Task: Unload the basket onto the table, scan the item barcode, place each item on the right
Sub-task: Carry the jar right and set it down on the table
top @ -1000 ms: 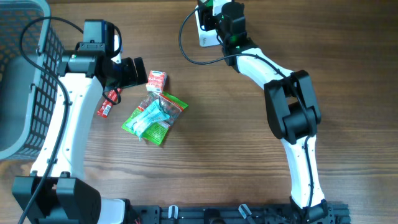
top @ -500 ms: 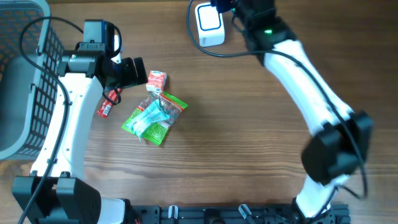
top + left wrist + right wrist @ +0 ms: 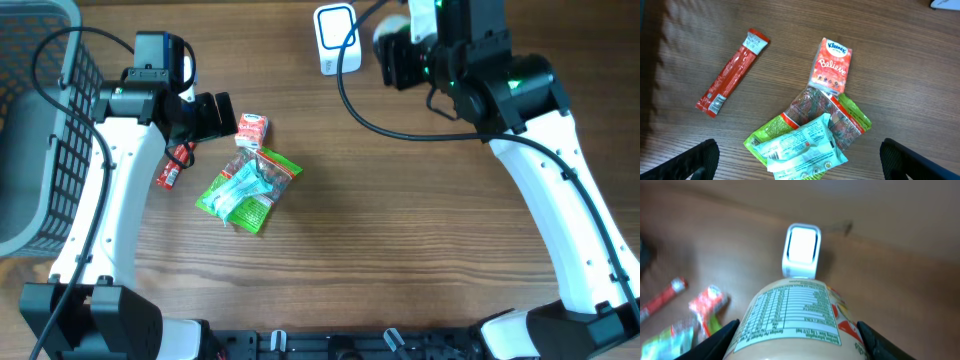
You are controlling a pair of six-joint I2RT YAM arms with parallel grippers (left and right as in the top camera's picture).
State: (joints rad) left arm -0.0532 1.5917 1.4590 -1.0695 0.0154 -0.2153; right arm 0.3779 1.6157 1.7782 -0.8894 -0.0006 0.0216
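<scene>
Low in the frame's centre, our right tool [image 3: 799,342] is clamped round a cream plastic bottle with a printed nutrition label [image 3: 795,314]. Beyond it, a white rounded barcode scanner [image 3: 801,250] sits on the brown wooden surface [image 3: 890,230]. Our left tool [image 3: 801,160] hangs released, spread wide above a green snack packet [image 3: 762,139].
</scene>
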